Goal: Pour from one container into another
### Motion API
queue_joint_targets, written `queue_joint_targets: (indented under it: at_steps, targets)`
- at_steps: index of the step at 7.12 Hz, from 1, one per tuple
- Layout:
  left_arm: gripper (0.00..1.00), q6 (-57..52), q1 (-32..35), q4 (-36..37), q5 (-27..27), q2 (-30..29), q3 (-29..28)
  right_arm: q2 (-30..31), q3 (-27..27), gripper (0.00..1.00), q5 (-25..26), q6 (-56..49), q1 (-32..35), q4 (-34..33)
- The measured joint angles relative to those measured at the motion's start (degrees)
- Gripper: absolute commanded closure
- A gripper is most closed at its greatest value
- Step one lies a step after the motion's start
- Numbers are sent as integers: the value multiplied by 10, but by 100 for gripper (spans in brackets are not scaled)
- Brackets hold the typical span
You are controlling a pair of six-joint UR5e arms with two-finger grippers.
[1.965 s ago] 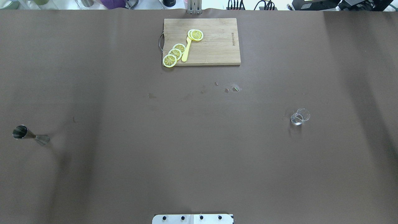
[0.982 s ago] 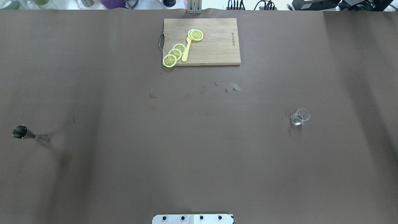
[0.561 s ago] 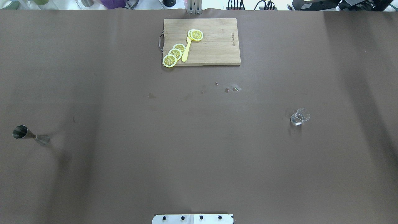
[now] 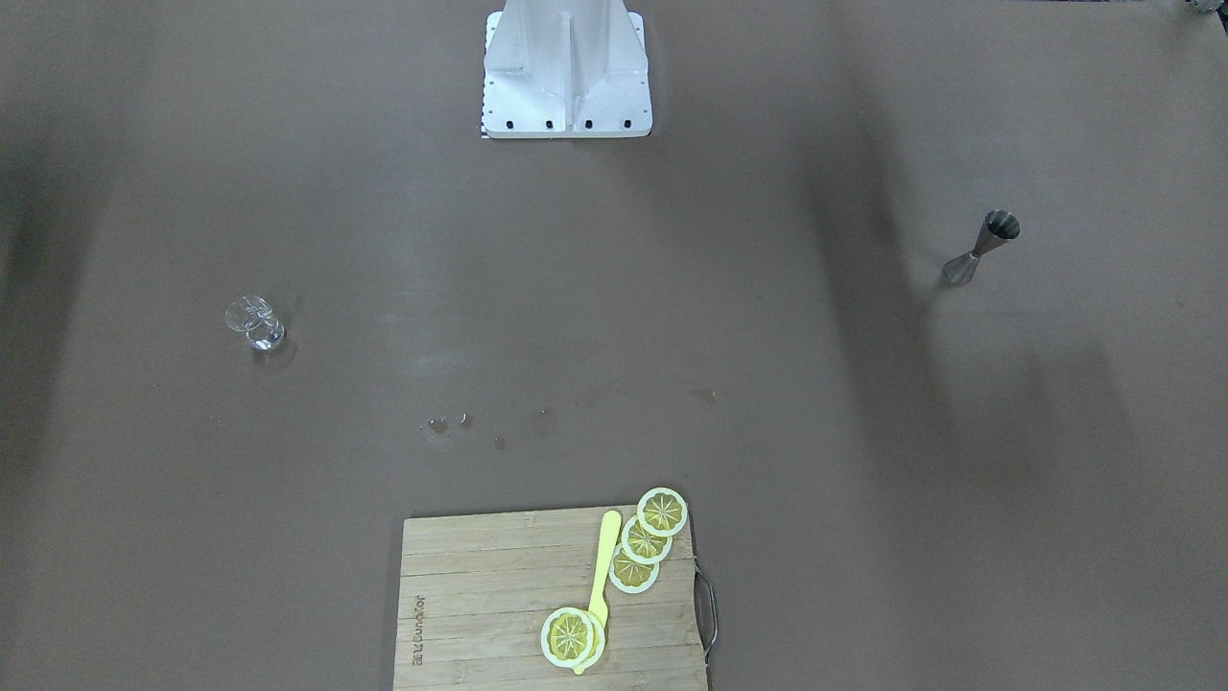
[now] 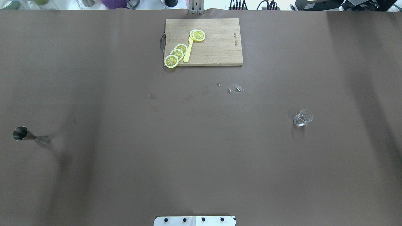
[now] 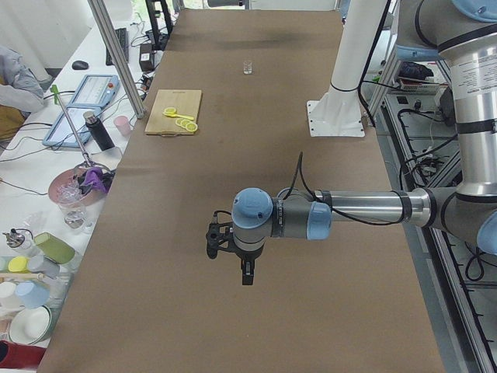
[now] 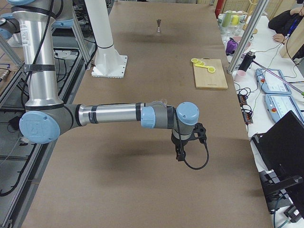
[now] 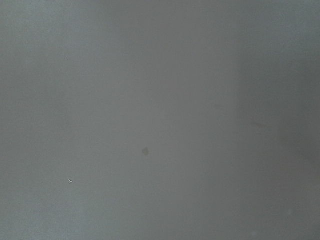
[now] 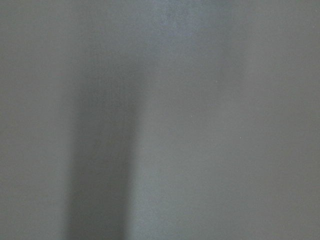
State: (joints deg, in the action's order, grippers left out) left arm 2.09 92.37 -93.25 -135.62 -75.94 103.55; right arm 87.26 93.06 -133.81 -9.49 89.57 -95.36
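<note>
Left end effector (image 6: 247,277) hangs pointing down over the brown surface (image 5: 201,163) at the lower middle of the exterior left frame. Whether it is open or closed cannot be told, since only that side view shows it. At the middle of the exterior right frame the right end effector (image 7: 180,156) hangs the same way above the surface, and its state cannot be told either. Both wrist cameras show only blurred brown surface.

At the left edge of the overhead frame, about mid-height, the metal jigger (image 5: 24,135) stands upright. The small clear glass (image 5: 303,118) stands upright right of centre in that frame, well apart from the jigger — whether either holds liquid cannot be made out. At the top centre lies a wooden cutting board (image 5: 220,50), bearing lemon slices (image 5: 176,54) and a yellow pick (image 5: 187,52) with another slice at its upper end. A few small wet spots (image 5: 237,90) mark the surface just below the board — nearer the glass than the jigger.
</note>
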Motion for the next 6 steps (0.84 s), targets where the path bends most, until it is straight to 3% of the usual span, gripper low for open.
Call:
queue_joint_targets:
  at_steps: [6]
  targets:
    - [1,1,-1,3,-1,-1,1,28,1,0,-25,-2,37,1]
